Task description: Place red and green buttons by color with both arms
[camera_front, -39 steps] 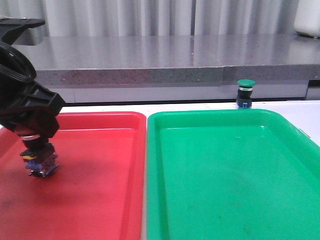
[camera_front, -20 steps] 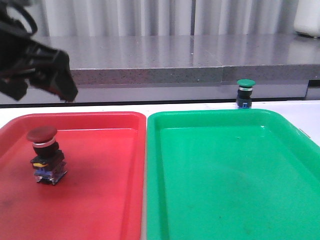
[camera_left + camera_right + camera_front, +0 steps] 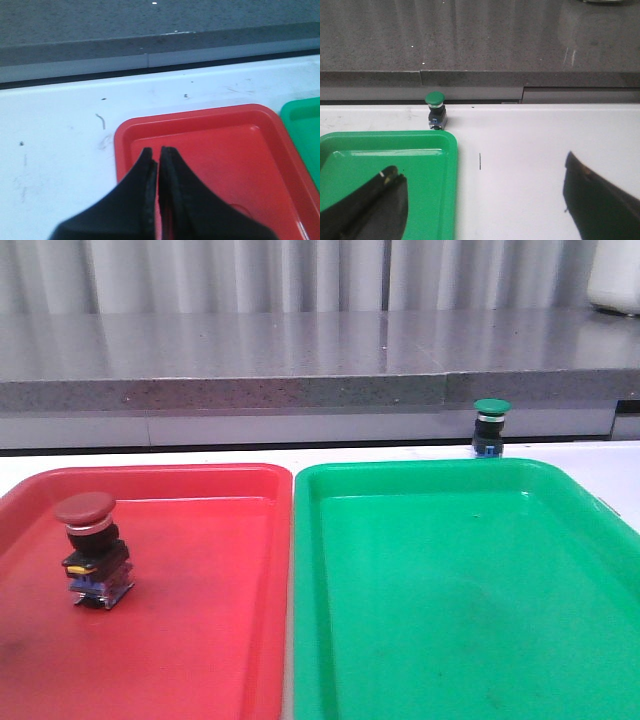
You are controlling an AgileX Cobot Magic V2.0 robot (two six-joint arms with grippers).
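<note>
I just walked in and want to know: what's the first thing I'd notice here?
Two big bright trays side by side: the red tray on the left, the green tray on the right. The red button stands inside the red one, while the green button waits on the white table behind the green one.

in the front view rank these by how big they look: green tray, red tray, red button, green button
1. green tray, largest as shown
2. red tray, partly cut off by the picture's edge, so its true size against the green one is unsure
3. red button
4. green button, smallest, but it stands farther back, so it may match the red one
</note>
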